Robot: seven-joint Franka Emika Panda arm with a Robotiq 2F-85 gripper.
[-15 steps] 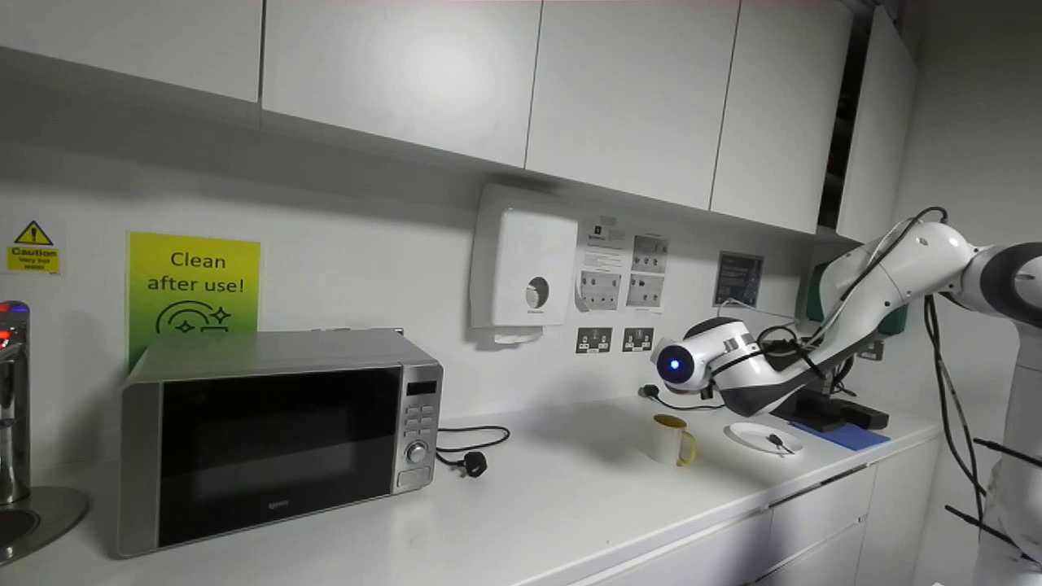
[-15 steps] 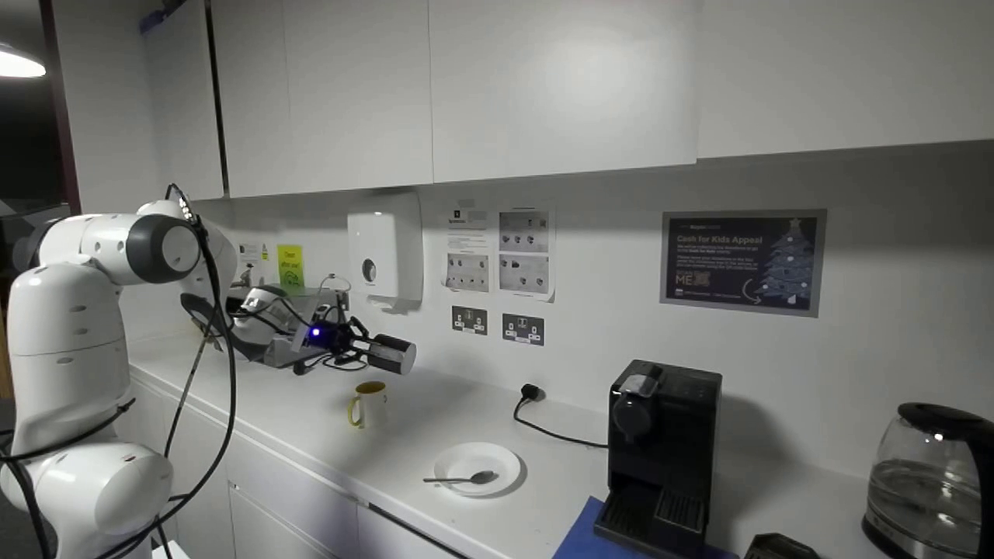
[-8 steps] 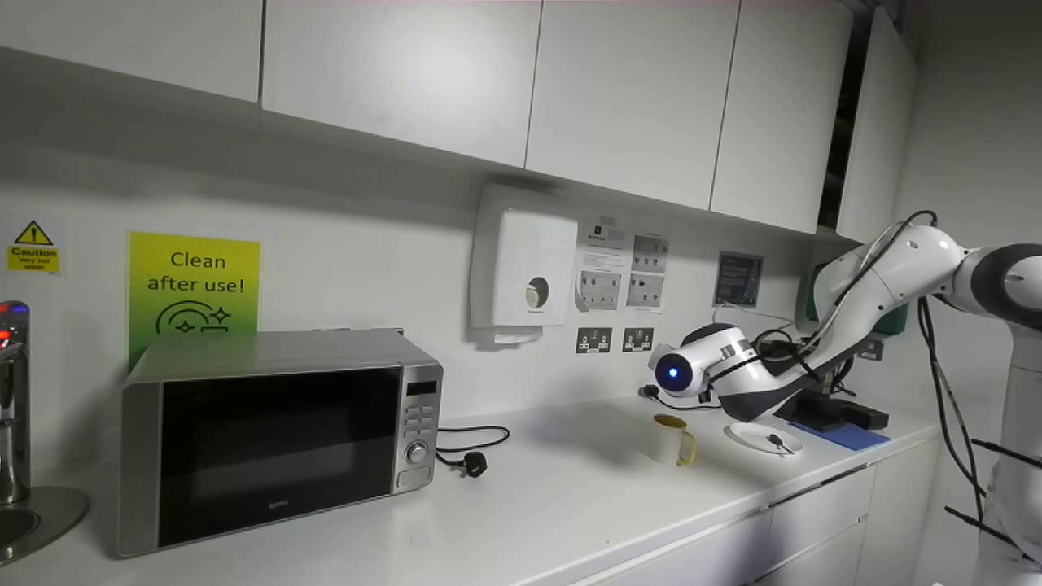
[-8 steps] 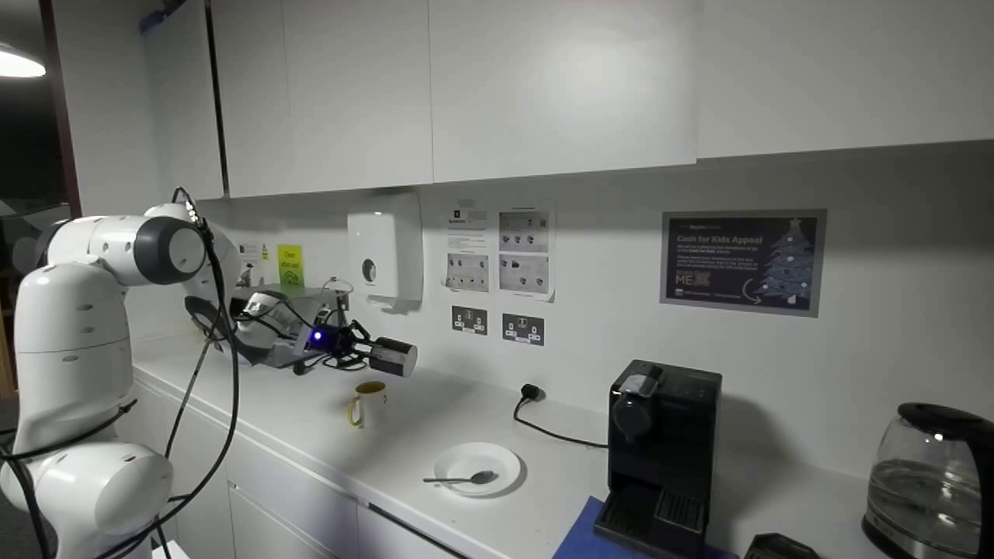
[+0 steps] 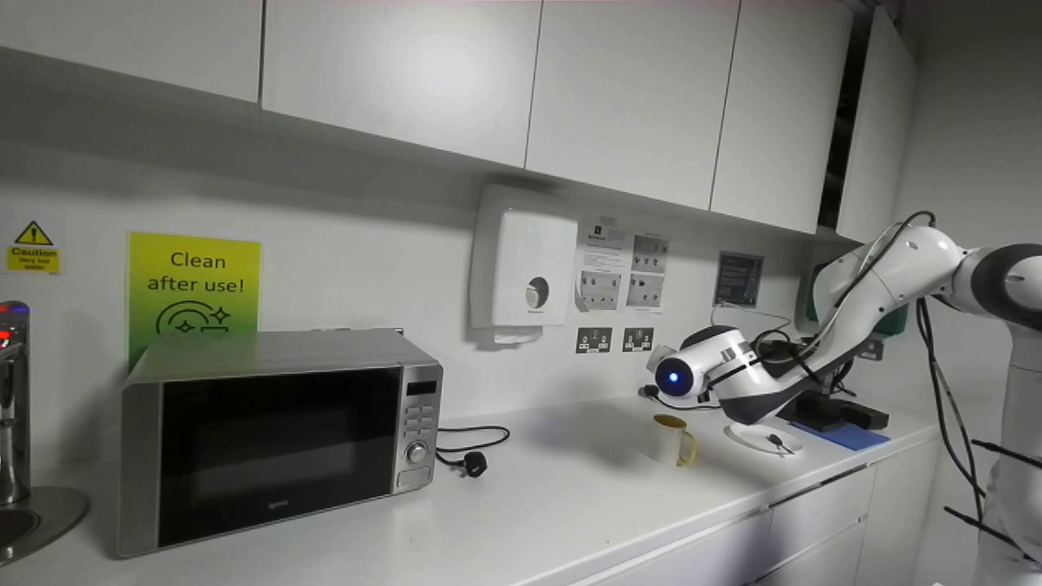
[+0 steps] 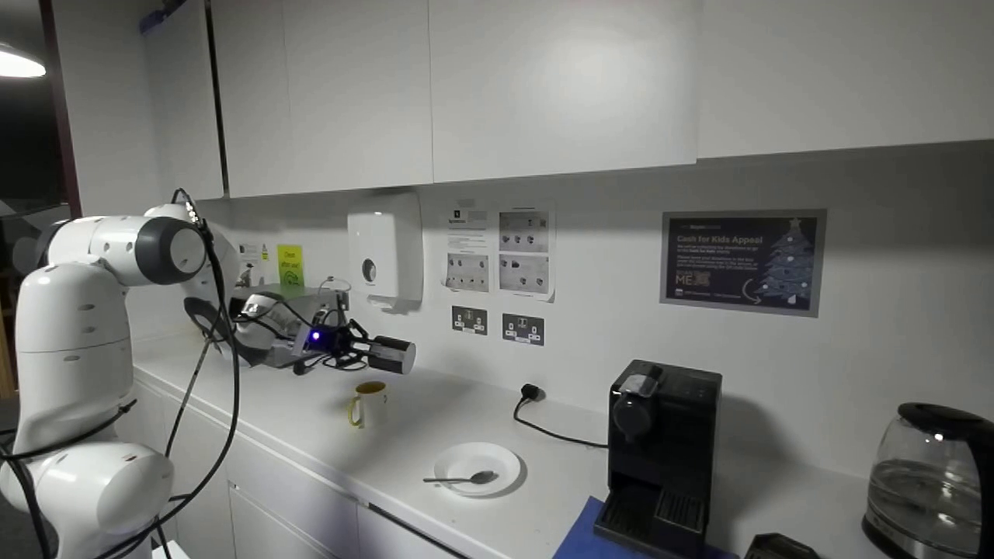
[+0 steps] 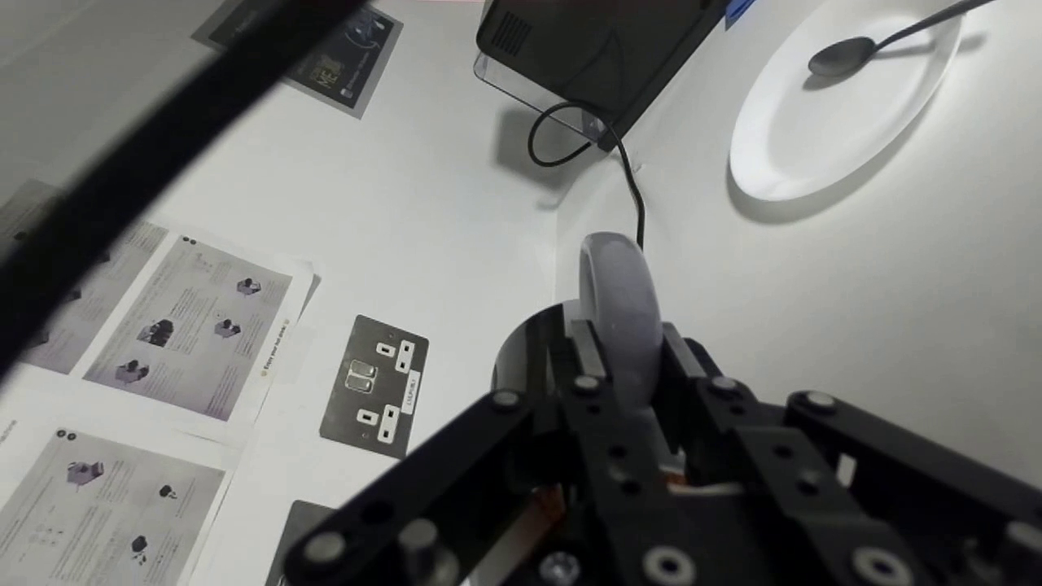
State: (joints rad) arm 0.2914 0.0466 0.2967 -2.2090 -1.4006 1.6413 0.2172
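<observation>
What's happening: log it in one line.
end effector: shut on pale looped handle | dark cylindrical mug: held sideways, aloft | white yellow-handled mug: upright on white counter | metal spoon: on round white plate

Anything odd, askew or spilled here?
Yes: the gripper holds a dark mug by its handle, tipped on its side rather than upright. In an exterior view, an overhead cupboard door stands ajar and a black plug lies loose on the counter beside the microwave. No spill shows.

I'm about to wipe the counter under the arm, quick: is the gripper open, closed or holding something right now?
Gripper: closed, holding a dark mug by its pale handle.
</observation>
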